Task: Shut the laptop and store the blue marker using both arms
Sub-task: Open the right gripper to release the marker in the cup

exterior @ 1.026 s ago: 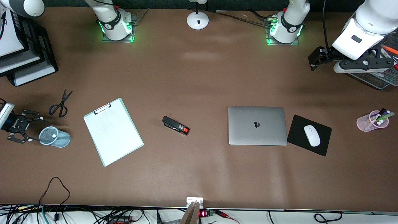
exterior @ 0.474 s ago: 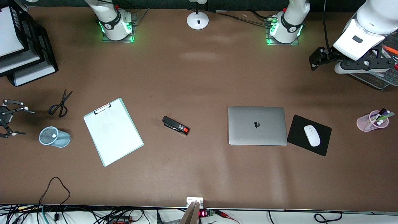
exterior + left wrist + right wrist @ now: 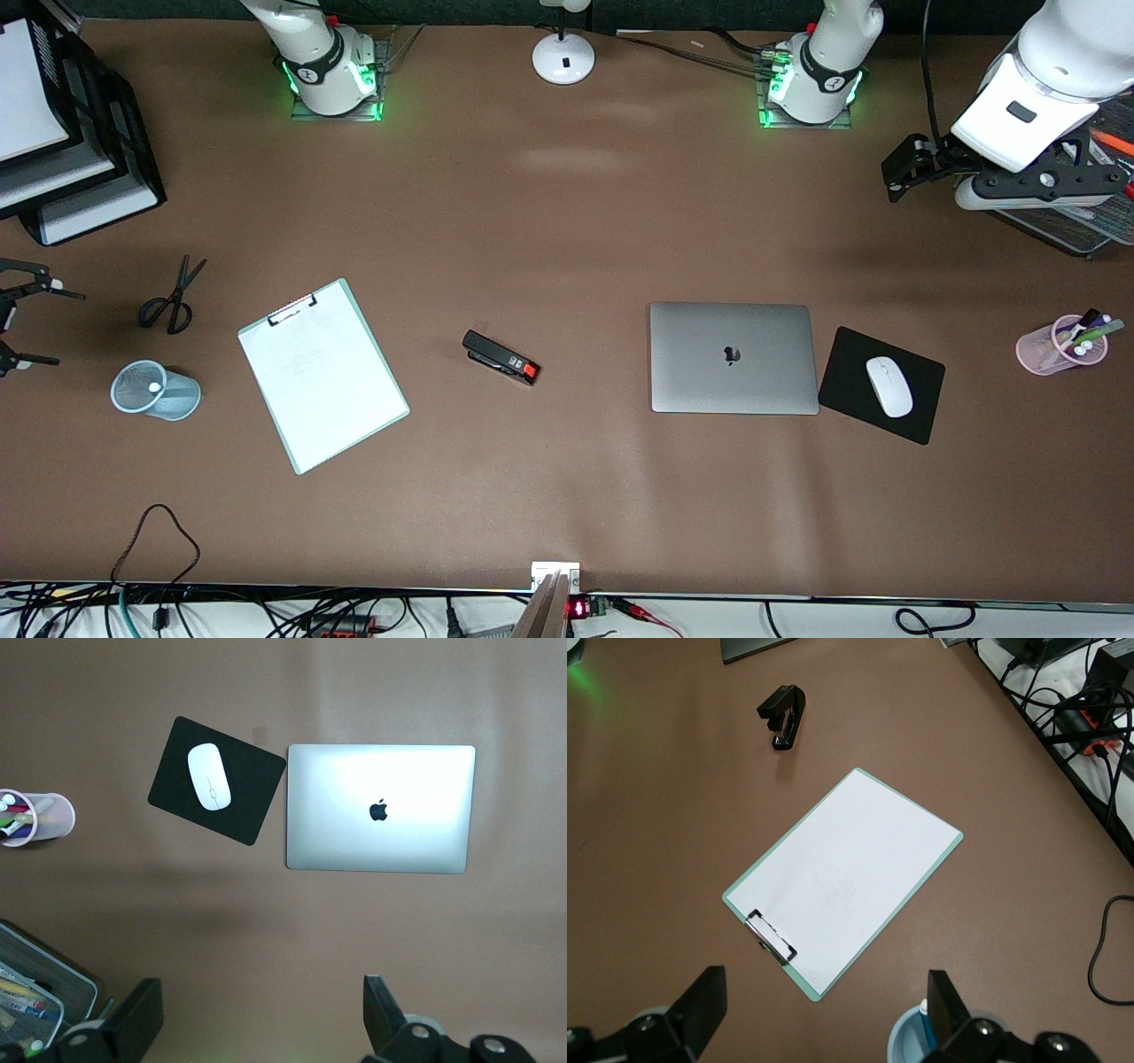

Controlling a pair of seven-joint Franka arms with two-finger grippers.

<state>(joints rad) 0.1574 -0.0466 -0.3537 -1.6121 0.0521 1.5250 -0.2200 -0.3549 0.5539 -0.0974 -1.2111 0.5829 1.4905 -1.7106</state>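
**Two cups, one closed laptop**

Two holders stand at the table's ends. A pale blue mesh cup (image 3: 155, 391) near the right arm's end holds the short blue marker with a white end (image 3: 156, 386); a pink translucent cup (image 3: 1060, 346) near the left arm's end holds green and purple markers.

Lid down, the silver-grey slim laptop (image 3: 733, 358) lies flat, dark logo up, just beside a black mousepad (image 3: 850, 368) carrying a white mouse (image 3: 889, 386).

Right gripper (image 3: 19, 316) hangs released, empty, near the blue cup. Left gripper (image 3: 262, 1019), spread and empty, hovers by a wire tray (image 3: 1063, 226).
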